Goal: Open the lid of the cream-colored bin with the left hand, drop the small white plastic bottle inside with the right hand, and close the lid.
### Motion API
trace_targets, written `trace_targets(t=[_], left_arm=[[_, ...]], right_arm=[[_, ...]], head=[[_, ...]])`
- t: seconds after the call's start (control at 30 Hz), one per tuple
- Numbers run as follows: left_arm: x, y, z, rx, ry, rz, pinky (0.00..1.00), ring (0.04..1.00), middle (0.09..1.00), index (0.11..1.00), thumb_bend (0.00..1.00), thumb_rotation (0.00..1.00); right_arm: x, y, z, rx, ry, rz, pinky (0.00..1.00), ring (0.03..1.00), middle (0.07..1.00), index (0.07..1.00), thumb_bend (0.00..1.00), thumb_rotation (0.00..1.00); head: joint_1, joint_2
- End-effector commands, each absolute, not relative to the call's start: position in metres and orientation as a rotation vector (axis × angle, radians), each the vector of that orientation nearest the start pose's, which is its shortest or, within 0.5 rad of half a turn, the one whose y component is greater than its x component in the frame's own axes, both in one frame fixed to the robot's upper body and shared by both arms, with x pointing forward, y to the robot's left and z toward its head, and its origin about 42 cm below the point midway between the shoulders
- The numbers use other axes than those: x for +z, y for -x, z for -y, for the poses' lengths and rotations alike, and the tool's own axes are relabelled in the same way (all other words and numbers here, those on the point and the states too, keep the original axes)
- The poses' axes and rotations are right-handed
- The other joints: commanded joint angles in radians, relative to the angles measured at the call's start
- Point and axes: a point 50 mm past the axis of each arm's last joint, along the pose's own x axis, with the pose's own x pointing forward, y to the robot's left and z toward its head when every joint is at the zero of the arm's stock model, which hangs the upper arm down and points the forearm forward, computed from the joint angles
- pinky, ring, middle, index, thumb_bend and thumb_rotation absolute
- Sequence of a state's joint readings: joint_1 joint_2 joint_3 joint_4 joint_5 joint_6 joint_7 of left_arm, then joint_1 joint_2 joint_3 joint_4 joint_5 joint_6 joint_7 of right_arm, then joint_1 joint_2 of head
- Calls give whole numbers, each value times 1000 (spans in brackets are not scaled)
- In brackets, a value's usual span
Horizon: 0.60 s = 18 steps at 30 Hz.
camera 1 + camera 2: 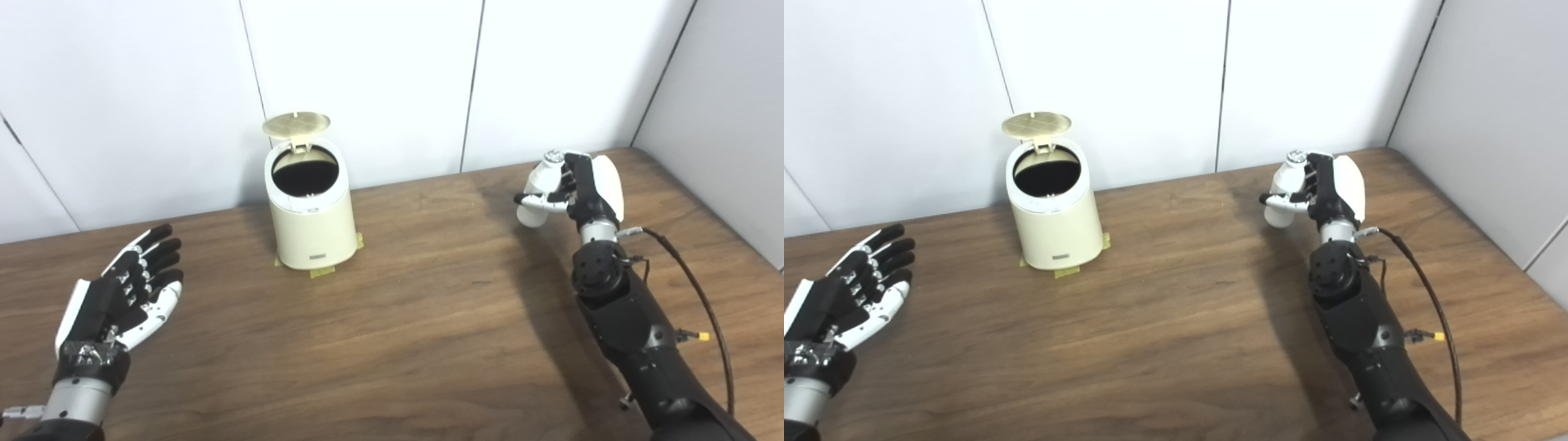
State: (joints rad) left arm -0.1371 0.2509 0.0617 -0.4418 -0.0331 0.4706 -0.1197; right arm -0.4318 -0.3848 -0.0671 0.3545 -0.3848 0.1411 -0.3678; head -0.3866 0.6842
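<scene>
The cream-colored bin (pixel 312 229) stands at the back of the wooden table near the wall. Its round lid (pixel 296 124) is flipped up on its hinge, and the dark inside shows. My right hand (pixel 582 187) is raised over the table's right side, well to the right of the bin, and is shut on the small white plastic bottle (pixel 541 188), which is tilted with its cap up. My left hand (pixel 131 285) hovers low at the left, open, palm facing inward, holding nothing, apart from the bin.
Yellow tape tabs (pixel 323 271) mark the bin's base. White wall panels rise right behind the table; a grey wall (pixel 723 110) closes the right side. A black cable (pixel 704 300) loops along my right forearm. Bare wood (pixel 429 318) lies between the hands.
</scene>
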Motion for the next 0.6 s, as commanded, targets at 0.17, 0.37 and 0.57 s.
trace_targets(t=[0.17, 0.37, 0.57], left_arm=[[246, -301, -266, -74, -219, 163, 860, 865, 851, 899, 176, 0], [242, -299, -260, -85, -204, 155, 845, 843, 848, 899, 171, 0], [235, -294, -253, -80, -205, 139, 826, 843, 843, 895, 170, 3]], right_arm=[[242, -416, 344, -476, 737, 335, 382, 412, 484, 514, 519, 0], [272, -412, 317, -411, 748, 498, 390, 422, 486, 503, 520, 0], [304, -409, 284, -358, 725, 563, 393, 434, 490, 500, 521, 0]], head=[[5, 1], [24, -4], [64, -9]])
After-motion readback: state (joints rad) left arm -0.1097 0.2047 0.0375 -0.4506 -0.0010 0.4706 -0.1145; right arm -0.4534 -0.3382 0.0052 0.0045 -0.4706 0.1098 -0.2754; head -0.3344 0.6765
